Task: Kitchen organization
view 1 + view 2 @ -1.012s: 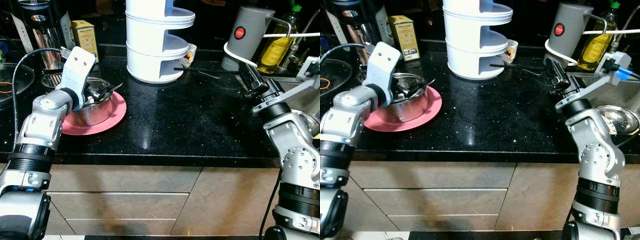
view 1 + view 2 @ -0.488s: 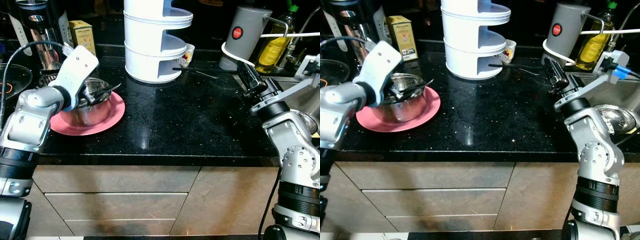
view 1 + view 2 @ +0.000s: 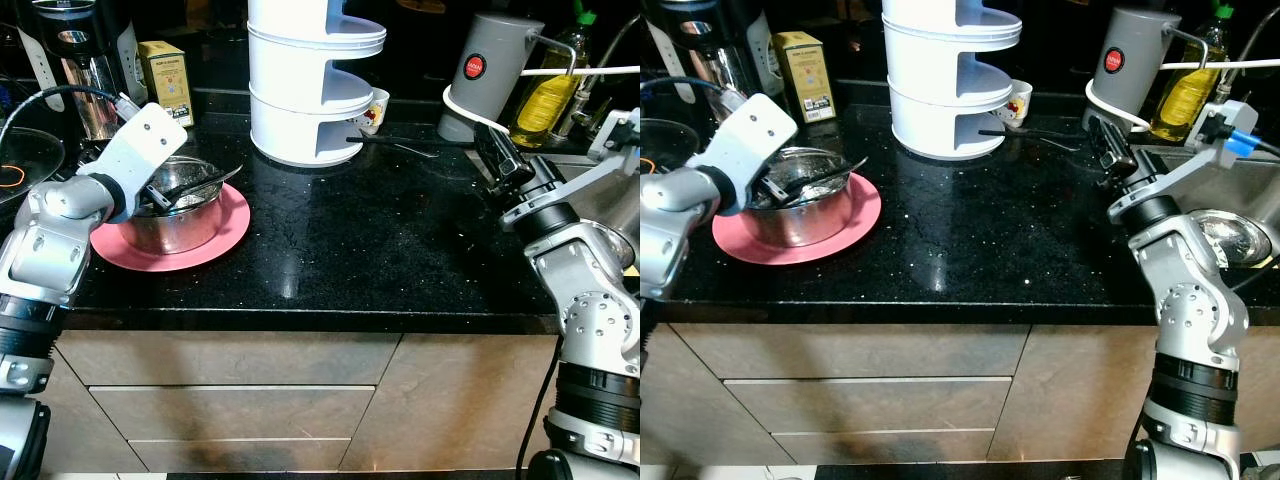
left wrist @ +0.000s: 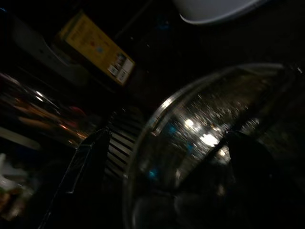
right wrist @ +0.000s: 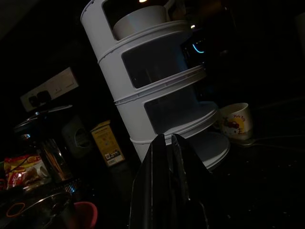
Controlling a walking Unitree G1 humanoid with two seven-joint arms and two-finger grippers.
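On the black countertop (image 3: 400, 240) a steel bowl (image 3: 175, 215) holding dark utensils (image 3: 195, 185) sits on a pink plate (image 3: 225, 235), and the left gripper (image 3: 772, 188) reaches over the bowl's rim — whether its fingers are parted or closed I cannot tell. Well apart, the right gripper (image 5: 167, 143) hangs above the counter's far side with fingers pressed together on nothing — pointed toward the white tiered rack (image 3: 305, 85) and the small cup (image 3: 377, 108) beside it.

Hardly a readable word on this counter

The small yellow carton (image 3: 166, 68) carries a printed label and barcode, far too fine to read; the grey cylindrical kettle (image 3: 492, 62) shows a round red badge, lettering illegible; the white mug (image 5: 235, 121) bears a cartoon print.
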